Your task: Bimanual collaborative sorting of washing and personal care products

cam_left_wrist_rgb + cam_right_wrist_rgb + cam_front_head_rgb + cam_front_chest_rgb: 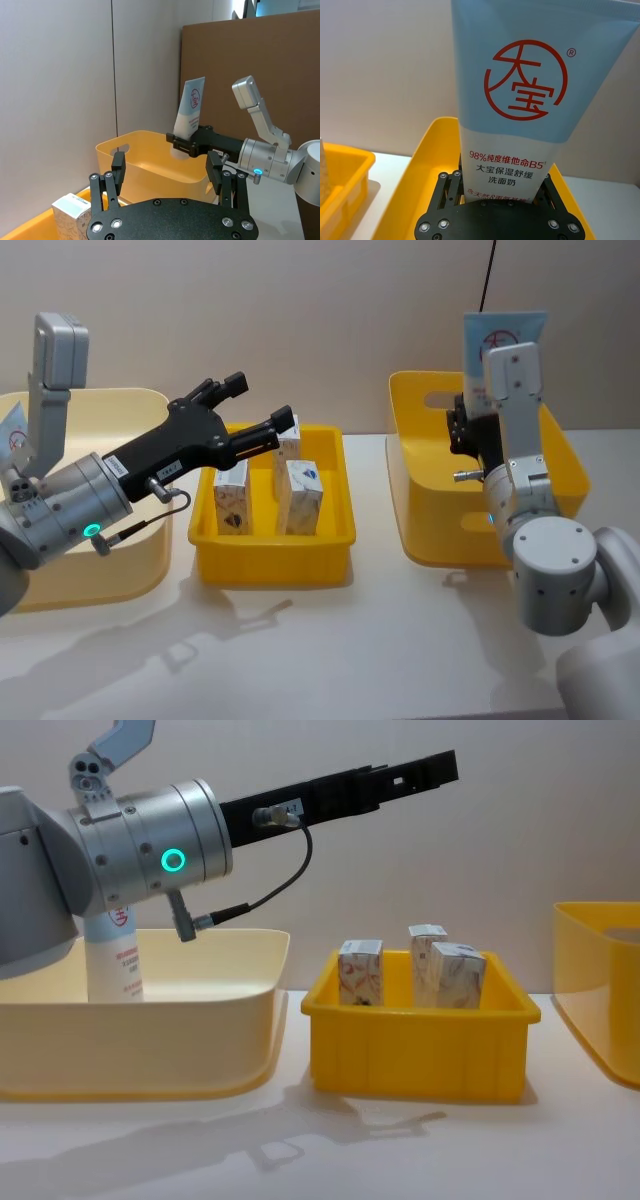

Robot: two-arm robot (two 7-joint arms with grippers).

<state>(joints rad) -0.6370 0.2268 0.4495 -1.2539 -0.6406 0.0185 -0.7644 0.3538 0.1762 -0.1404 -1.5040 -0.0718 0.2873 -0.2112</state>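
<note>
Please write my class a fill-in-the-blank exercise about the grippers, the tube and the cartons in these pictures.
1. The right gripper is shut on a light-blue ____.
2. The tray holds ____ cartons.
3. The left gripper, above the tray, is ____.
Missing words: tube; three; open.

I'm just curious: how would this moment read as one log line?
right jaws: shut on blue tube, over yellow bin | left jaws: open, above carton tray | cream bin: second tube standing
</note>
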